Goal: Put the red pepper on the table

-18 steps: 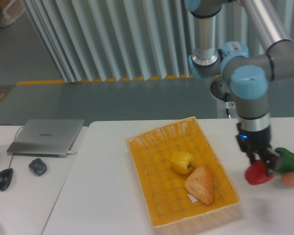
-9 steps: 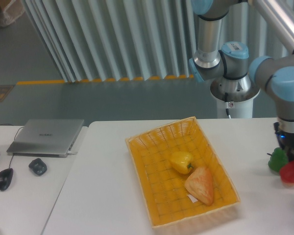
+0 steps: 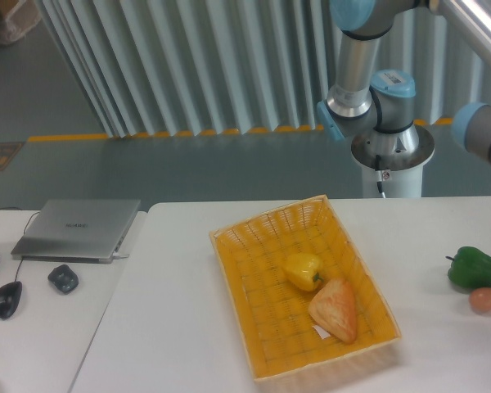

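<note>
The red pepper is out of view in the camera view. The gripper is out of view too, past the right edge; only the arm's upper links (image 3: 368, 57) and a blue-grey joint (image 3: 484, 131) at the right edge show. The white table (image 3: 180, 311) holds a yellow woven basket (image 3: 245, 278) at its middle. A yellow pepper (image 3: 304, 270) lies inside the basket. On the table at the far right sits a green pepper (image 3: 474, 267).
A toast-coloured bread piece (image 3: 335, 309) lies in the basket beside the yellow pepper. A small orange-brown round object (image 3: 484, 300) rests just below the green pepper. On the left desk are a closed laptop (image 3: 78, 228), a dark small object (image 3: 63, 278) and a mouse (image 3: 7, 299).
The gripper carried the red pepper rightward, past the green pepper, and both have left the frame at the right edge. The green pepper and the small round object are uncovered again.
</note>
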Robot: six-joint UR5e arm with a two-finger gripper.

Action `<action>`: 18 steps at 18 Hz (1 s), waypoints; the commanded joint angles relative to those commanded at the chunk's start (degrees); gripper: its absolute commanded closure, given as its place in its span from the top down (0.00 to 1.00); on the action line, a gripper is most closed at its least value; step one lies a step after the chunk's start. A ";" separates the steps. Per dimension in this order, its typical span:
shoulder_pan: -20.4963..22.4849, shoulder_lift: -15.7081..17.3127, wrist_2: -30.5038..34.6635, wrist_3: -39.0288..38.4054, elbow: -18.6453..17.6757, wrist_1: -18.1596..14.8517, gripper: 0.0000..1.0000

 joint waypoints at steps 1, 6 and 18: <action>0.18 0.18 -0.36 0.37 -0.36 0.09 0.38; -0.25 0.44 -0.36 3.44 -2.21 0.27 0.40; -0.34 -0.17 0.25 3.36 -2.91 1.50 0.49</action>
